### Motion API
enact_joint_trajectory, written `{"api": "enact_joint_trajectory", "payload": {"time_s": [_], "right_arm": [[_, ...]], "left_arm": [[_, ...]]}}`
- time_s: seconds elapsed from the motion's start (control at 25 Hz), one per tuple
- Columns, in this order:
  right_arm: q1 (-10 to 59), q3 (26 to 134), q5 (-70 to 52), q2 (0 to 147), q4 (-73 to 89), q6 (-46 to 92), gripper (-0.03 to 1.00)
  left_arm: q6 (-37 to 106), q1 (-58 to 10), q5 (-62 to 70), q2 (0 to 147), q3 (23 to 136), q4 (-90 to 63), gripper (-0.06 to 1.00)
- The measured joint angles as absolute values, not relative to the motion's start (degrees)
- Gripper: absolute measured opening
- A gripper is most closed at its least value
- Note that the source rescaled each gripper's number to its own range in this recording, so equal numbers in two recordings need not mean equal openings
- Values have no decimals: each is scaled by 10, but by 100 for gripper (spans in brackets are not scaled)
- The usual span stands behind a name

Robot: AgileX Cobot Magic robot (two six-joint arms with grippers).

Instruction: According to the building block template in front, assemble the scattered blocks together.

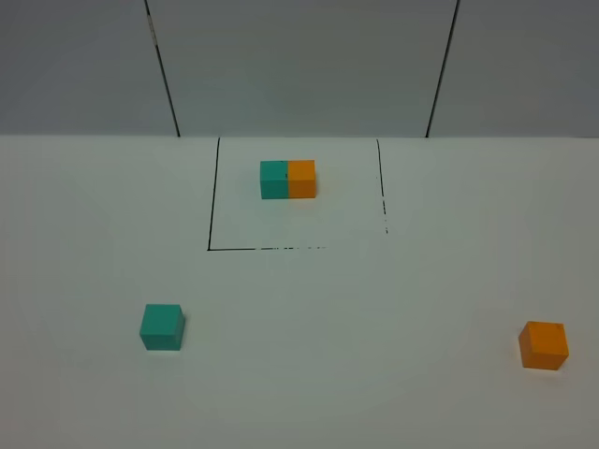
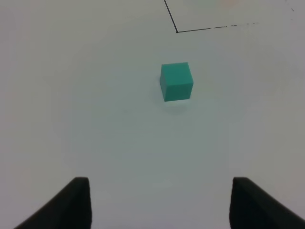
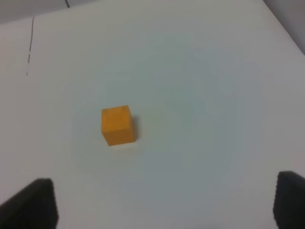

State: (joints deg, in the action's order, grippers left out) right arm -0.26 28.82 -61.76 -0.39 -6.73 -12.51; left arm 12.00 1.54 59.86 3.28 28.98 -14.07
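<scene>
From high up: building block template (image 1: 287, 179) at 12 o'clock on the desk (image 1: 356, 402), inside a black-lined square (image 1: 213, 248), likely parked there as the model. Teal half toward 9 o'clock, orange half toward 3, joined flush. Teal cube (image 1: 162, 327) at 8 o'clock, orange cube (image 1: 544, 345) at 4 o'clock, well apart, not yet joined.

From the left wrist: left hand (image 2: 161, 202) partly open, empty, aimed at the teal cube ahead, probably lined up for a grab. Matte, sharp-edged, sitting flat.

From the right wrist: right hand (image 3: 162, 202) spread and likewise empty, facing the orange cube. Same plain matte look.
</scene>
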Motion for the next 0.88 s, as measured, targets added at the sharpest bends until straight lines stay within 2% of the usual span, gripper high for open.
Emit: {"api": "enact_joint_trajectory", "payload": {"time_s": [0.2, 0.32, 0.48, 0.6, 0.68, 0.76, 0.88], "right_arm": [[-3, 288, -618, -4, -67, -125, 80], [-3, 288, -618, -4, -67, -125, 80], [-3, 288, -618, -4, -67, -125, 80], [-3, 288, -618, -4, -67, -125, 80], [-3, 288, -618, -4, -67, -125, 80], [-3, 288, -618, -4, -67, -125, 80], [-3, 288, -618, -4, -67, -125, 80]], "left_arm": [[83, 15, 594, 35, 290, -138, 38], [54, 15, 580, 58, 292, -133, 43], [48, 15, 560, 138, 320, -133, 62], [48, 15, 565, 227, 362, -134, 83], [51, 15, 588, 297, 401, -144, 93], [55, 15, 619, 366, 439, -154, 97], [55, 15, 657, 462, 492, -158, 96]]}}
